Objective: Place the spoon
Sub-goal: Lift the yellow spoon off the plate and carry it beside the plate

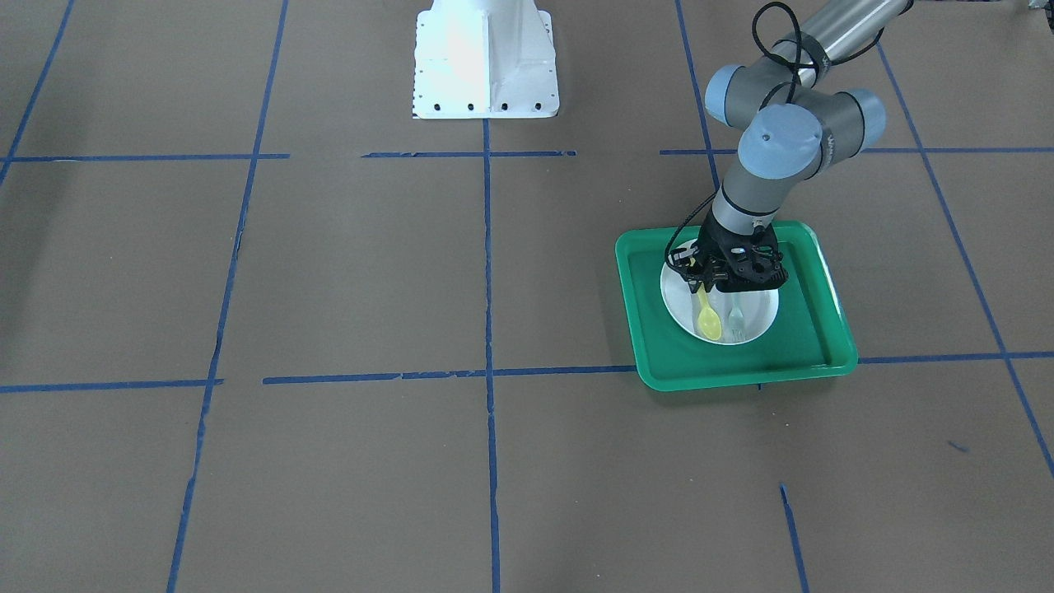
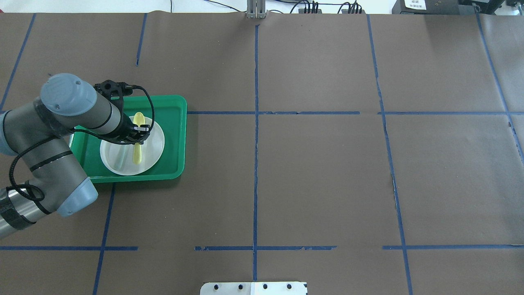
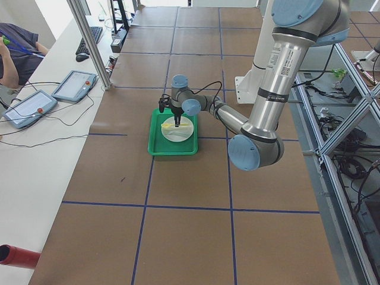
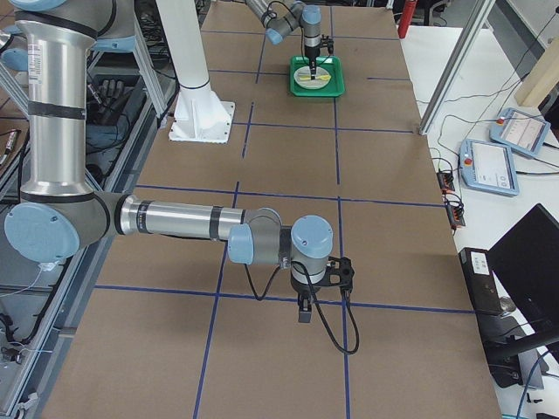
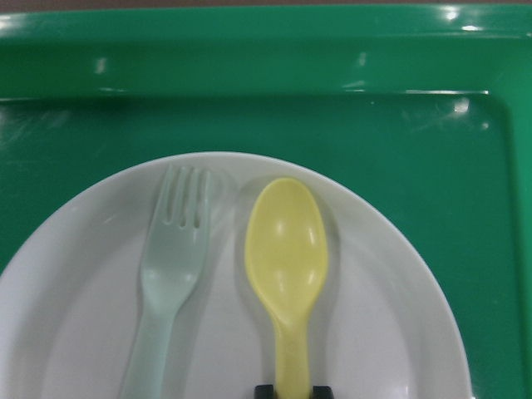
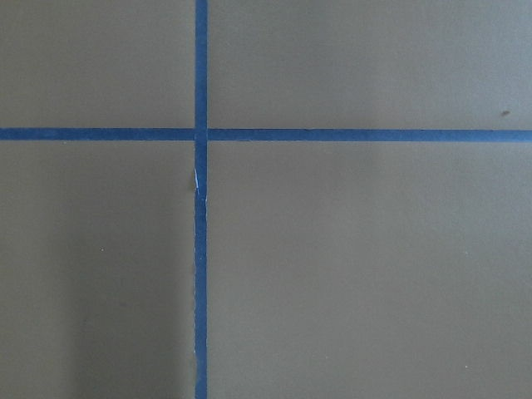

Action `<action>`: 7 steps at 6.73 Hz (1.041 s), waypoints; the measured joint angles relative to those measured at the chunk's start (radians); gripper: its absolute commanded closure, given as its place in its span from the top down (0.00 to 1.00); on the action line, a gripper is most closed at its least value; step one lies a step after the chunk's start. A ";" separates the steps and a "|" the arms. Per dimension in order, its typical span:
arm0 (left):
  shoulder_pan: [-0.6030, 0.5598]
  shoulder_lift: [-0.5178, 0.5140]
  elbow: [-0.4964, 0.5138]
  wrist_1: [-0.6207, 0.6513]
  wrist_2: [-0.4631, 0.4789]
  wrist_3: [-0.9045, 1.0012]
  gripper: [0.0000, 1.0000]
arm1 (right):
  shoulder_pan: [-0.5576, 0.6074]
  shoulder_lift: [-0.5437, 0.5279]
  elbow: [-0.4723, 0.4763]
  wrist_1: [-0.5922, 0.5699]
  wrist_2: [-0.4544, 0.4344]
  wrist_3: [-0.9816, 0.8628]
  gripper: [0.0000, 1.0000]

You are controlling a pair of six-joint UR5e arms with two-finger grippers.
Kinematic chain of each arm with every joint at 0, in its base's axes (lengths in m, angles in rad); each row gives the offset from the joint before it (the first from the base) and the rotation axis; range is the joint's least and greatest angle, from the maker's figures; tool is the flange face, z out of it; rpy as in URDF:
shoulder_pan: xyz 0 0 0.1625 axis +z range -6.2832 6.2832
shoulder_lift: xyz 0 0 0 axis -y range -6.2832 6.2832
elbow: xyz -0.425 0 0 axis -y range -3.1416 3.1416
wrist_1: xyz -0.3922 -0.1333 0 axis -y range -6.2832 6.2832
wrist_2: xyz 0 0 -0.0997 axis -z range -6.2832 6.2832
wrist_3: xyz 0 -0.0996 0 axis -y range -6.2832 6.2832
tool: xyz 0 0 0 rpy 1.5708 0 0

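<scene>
We see the spoon (image 5: pixel 287 266), small and pale yellow, glossy plastic, with an oval bowl and a slim handle. Its bowl points toward the table's far edge, away from the robot. It is over a round white plate (image 5: pixel 399 332), just beside a translucent grey-green fork (image 5: pixel 170 274) that runs parallel to it. We cannot tell whether the bowl rests on the plate or hangs slightly above it.

The plate sits in a green tray (image 5: pixel 416 125) with a raised rim. The tray is near the table's left edge, about midway between the robot's edge and the far edge.

The table (image 2: pixel 327 184) is covered in brown paper marked into a grid with blue tape lines (image 2: pixel 256 164). A white pedestal (image 1: pixel 486 62) stands at the robot's edge. Beyond the far edge runs a white bench holding teach pendants (image 3: pixel 74 86).

The left gripper (image 5: pixel 293 391) comes straight down over the plate, its dark fingertips drawn narrowly in against both sides of the spoon's handle, gripping it partway along.

The right gripper (image 4: pixel 306 312) hangs over bare paper toward the table's right edge, well apart from the tray; we cannot tell how its fingers are set.
</scene>
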State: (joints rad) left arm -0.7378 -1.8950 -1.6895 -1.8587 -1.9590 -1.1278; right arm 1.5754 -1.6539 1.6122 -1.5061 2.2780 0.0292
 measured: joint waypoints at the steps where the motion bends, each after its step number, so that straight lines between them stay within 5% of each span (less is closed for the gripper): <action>1: -0.022 -0.010 -0.021 0.033 -0.001 -0.004 0.00 | 0.000 -0.001 0.000 0.000 0.000 0.000 1.00; 7: 0.062 -0.127 0.023 0.054 0.011 -0.112 0.03 | 0.000 -0.001 0.000 0.001 0.000 0.000 1.00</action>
State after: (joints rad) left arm -0.6754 -2.0224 -1.6670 -1.8051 -1.9483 -1.2397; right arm 1.5754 -1.6544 1.6122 -1.5053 2.2776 0.0291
